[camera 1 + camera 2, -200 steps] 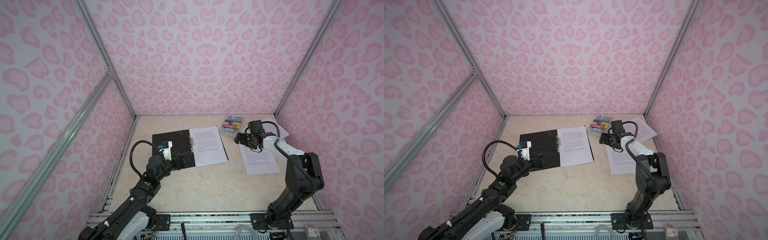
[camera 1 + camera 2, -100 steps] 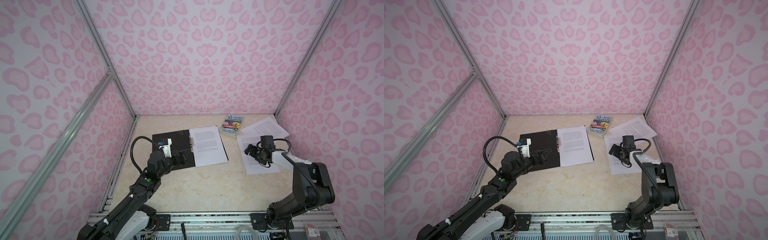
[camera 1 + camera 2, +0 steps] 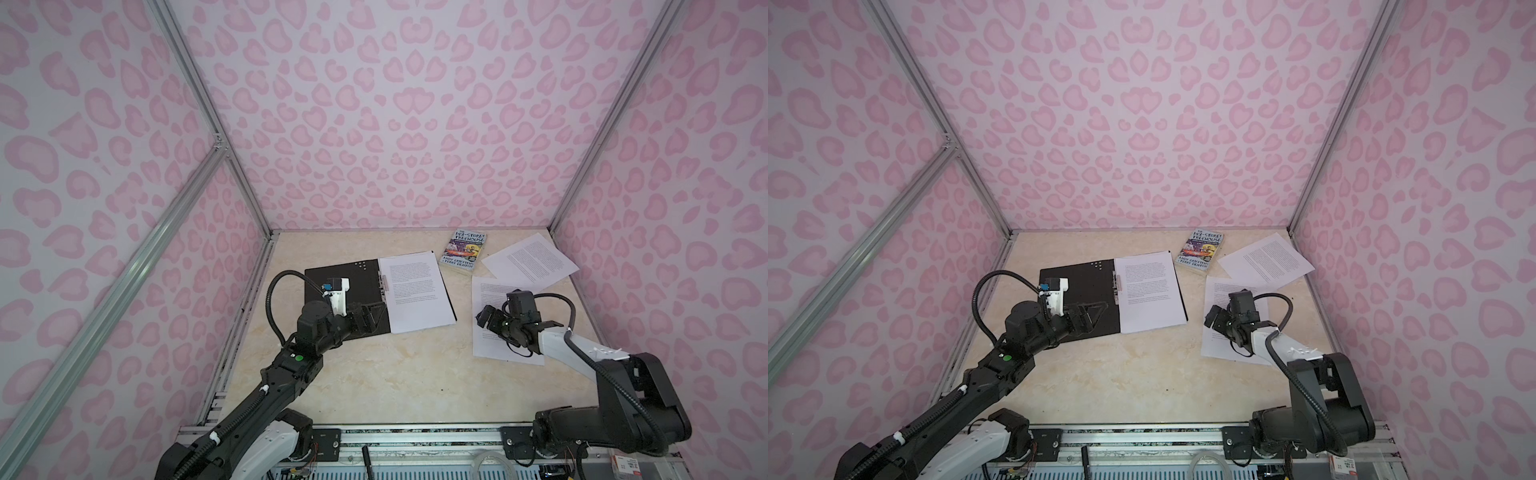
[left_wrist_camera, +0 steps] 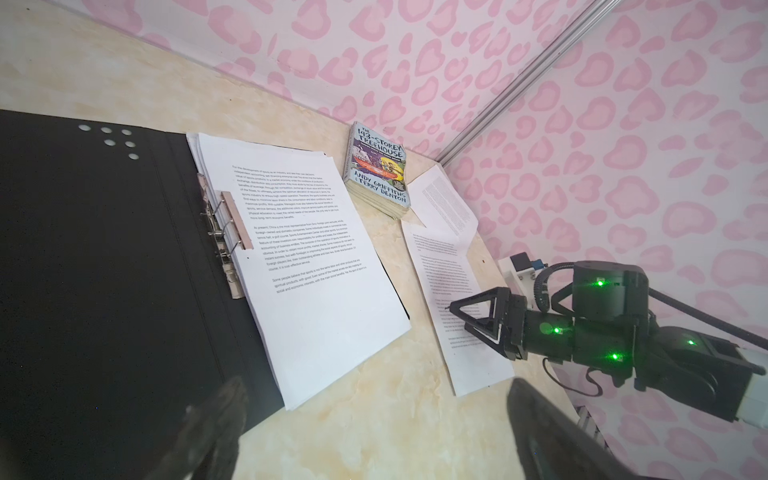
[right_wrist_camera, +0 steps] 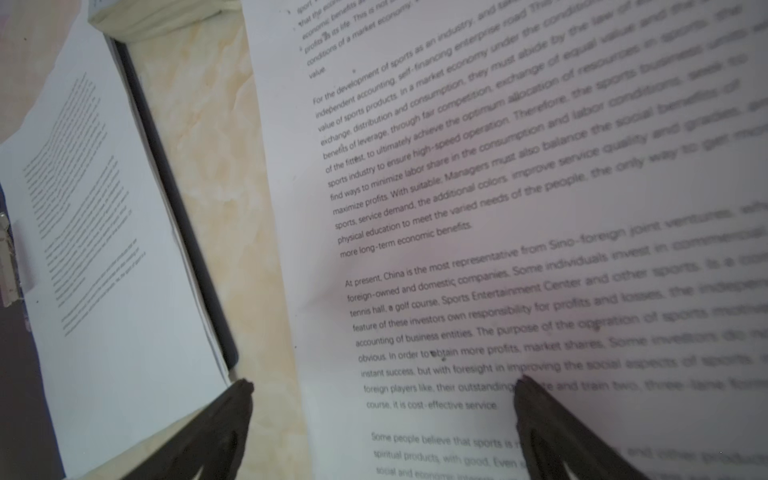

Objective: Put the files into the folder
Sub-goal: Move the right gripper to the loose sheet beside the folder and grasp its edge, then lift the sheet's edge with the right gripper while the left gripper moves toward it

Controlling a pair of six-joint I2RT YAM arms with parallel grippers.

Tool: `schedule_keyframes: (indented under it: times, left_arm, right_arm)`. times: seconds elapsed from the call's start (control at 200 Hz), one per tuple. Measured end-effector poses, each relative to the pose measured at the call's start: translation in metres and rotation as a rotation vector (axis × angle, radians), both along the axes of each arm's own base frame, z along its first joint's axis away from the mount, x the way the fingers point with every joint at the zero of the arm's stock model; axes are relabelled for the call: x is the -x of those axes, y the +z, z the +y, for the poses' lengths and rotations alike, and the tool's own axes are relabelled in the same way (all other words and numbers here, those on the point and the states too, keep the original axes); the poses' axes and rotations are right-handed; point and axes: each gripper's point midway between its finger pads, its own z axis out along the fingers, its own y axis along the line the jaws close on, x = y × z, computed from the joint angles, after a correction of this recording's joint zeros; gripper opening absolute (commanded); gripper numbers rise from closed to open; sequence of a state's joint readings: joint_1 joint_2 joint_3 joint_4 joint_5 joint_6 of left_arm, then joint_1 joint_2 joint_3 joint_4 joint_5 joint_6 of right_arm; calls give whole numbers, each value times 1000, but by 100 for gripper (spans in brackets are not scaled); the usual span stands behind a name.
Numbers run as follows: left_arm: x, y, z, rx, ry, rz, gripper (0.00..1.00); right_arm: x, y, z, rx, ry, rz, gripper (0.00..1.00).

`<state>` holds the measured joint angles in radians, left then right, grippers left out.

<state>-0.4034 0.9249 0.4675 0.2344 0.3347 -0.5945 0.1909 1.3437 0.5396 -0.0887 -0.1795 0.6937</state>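
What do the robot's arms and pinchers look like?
Both arms, left arm and right arm, are black with white sections. A ribbed black cable loops by each wrist. The left gripper and right gripper have black fingers shaped like hollow triangles. Small green lights glow on the joints, and a white camera mount carries a blue plug.

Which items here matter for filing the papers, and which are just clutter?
Job in hand:
- open folder
- stack of sheets lying in it
- near loose sheet, under the right arm
- far loose sheet, by the back corner

Lying about:
- paperback book
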Motion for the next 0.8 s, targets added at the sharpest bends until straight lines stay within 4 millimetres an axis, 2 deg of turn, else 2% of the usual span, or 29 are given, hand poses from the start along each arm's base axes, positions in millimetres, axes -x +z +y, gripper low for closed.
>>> schedule_keyframes:
  times: [0.15,0.255,0.4,0.475,0.665,0.8]
  left_arm:
    - [8,-2,-9,8,-53,11,100]
    - [18,-1,-22,15,-112,12,99]
    - [40,2,-49,24,-221,18,99]
    - [54,-2,-64,25,-278,41,99]
    - [84,-22,-97,19,-378,143,98]
    - [99,-36,-117,-11,-426,198,96]
  right_arm:
    - [38,3,2,-46,-35,-7,98]
    - [46,16,-5,-57,-60,-55,97]
    - [25,42,-29,-72,-90,-142,97]
    - [11,48,-28,-83,-48,-150,97]
    - [-34,47,-12,-114,81,-118,98]
    - [-36,32,-8,-130,94,-95,98]
